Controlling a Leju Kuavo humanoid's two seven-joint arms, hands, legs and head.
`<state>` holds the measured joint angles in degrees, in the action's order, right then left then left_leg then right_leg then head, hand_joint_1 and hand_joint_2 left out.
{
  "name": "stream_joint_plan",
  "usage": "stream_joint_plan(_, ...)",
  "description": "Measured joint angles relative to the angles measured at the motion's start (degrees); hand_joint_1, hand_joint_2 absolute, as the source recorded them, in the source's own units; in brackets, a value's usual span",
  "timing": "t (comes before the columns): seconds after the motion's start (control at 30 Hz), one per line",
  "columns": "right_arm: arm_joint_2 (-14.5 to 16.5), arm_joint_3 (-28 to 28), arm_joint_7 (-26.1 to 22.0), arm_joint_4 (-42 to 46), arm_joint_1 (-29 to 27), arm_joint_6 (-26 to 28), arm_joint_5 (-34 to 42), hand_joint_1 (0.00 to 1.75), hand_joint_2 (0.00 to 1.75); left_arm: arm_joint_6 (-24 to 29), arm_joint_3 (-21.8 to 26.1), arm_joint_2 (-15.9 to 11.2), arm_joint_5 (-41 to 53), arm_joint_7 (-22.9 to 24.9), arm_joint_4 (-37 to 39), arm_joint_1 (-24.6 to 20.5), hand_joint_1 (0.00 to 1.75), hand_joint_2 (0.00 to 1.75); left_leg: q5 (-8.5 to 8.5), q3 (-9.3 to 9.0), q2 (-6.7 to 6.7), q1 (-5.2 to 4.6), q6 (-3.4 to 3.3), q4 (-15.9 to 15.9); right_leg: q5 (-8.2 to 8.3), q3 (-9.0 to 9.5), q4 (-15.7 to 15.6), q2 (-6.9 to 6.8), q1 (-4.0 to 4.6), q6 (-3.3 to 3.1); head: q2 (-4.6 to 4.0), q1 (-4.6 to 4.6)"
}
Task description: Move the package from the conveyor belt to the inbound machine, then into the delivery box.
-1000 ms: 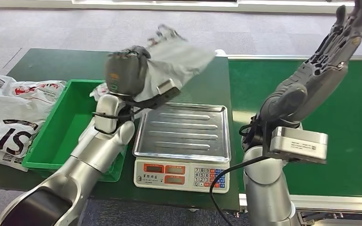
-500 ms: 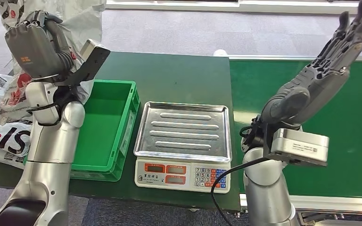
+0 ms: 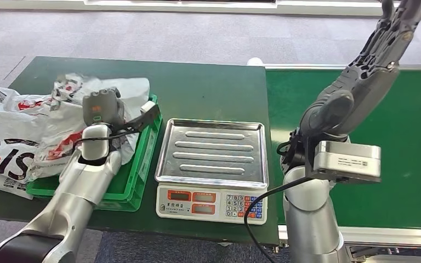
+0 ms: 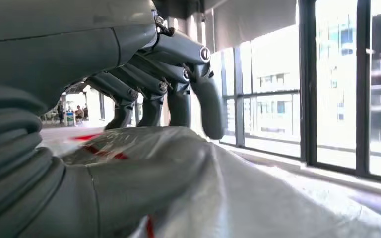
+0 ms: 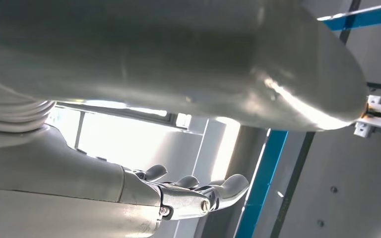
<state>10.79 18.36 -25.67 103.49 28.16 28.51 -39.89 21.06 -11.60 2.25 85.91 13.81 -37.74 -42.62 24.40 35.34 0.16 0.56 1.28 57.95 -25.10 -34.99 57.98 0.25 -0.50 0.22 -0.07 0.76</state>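
Note:
A white plastic package (image 3: 126,90) with red print lies crumpled across the green delivery box (image 3: 125,183) at the left of the table. My left hand (image 3: 100,107) is on top of it, over the box. In the left wrist view its fingers (image 4: 178,84) curl over the package (image 4: 258,198) and the thumb lies against it. My right hand (image 3: 386,44) is raised high above the green conveyor belt (image 3: 411,137), fingers (image 5: 198,191) apart and holding nothing. The steel tray of the weighing scale (image 3: 214,150) is bare.
Other white bags with red and black print (image 3: 5,153) are heaped on the table left of the box. The scale's keypad (image 3: 241,205) faces me at the front edge, with a black cable hanging beside it. The belt's silver rail (image 3: 318,67) runs along the back.
My left arm swung the package from above the scale, up high to the left, then down onto the green box. The right arm stayed raised, barely shifting.

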Motion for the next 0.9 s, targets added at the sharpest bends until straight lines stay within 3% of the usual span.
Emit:
stream_joint_plan(0.17, 0.01, 0.00, 0.38, -0.04, -0.02, 0.77, -0.12, 0.00, 0.00, 10.67, 0.81, 0.20, -1.36, -3.03, 4.08, 0.40, 0.00, 0.00, 0.03, 0.11, -0.04, 0.00, -0.02, 0.02, -0.01, -0.10, -0.01, -0.05, 0.00, -0.01, 0.00, 0.00)
stream_joint_plan(0.33, 0.01, 0.00, 0.46, -0.05, -0.14, 1.35, -0.22, 0.00, 0.00, 12.85, 2.68, 0.17, -3.08, -6.23, 2.36, 0.24, 0.00, 0.00, 0.04, 0.12, -0.11, 0.01, -0.01, 0.01, -0.04, -0.10, 0.00, -0.10, 0.02, -0.01, 0.00, 0.01)
stream_joint_plan(0.67, -0.36, 0.00, -0.62, -0.68, -0.76, 3.16, 0.56, 0.00, 0.00, 17.41, 9.31, 0.55, -15.08, -16.20, -17.39, 3.41, 0.00, 0.00, 0.03, 0.12, -0.10, 0.02, -0.01, 0.01, -0.04, -0.10, 0.00, -0.07, 0.03, -0.01, 0.00, 0.00)
stream_joint_plan(0.77, -0.45, 0.00, -0.94, -1.18, -0.81, 3.47, 1.17, 0.00, 0.00, 18.84, 11.18, 1.58, -21.58, -23.50, -23.92, 5.52, 0.00, 0.00, 0.04, 0.14, -0.11, 0.02, -0.01, 0.01, -0.04, -0.09, 0.00, -0.09, 0.02, -0.01, 0.00, 0.01)
stream_joint_plan(0.87, -0.54, 0.00, -1.37, -1.80, -0.80, 3.64, 2.00, 0.00, 0.00, 16.71, 12.61, 3.27, -40.31, -37.15, -31.11, 7.71, 0.00, 0.00, 0.05, 0.14, -0.12, 0.01, -0.02, 0.01, -0.04, -0.09, 0.00, -0.08, 0.01, -0.01, 0.00, 0.00)
stream_joint_plan(0.9, -0.56, 0.00, -1.45, -1.90, -0.80, 3.67, 2.15, 0.00, 0.00, 15.96, 12.70, 3.55, -44.40, -39.50, -32.29, 8.08, 0.00, 0.00, 0.05, 0.14, -0.12, 0.01, -0.02, 0.01, -0.04, -0.09, 0.00, -0.08, 0.01, -0.01, 0.00, 0.00)
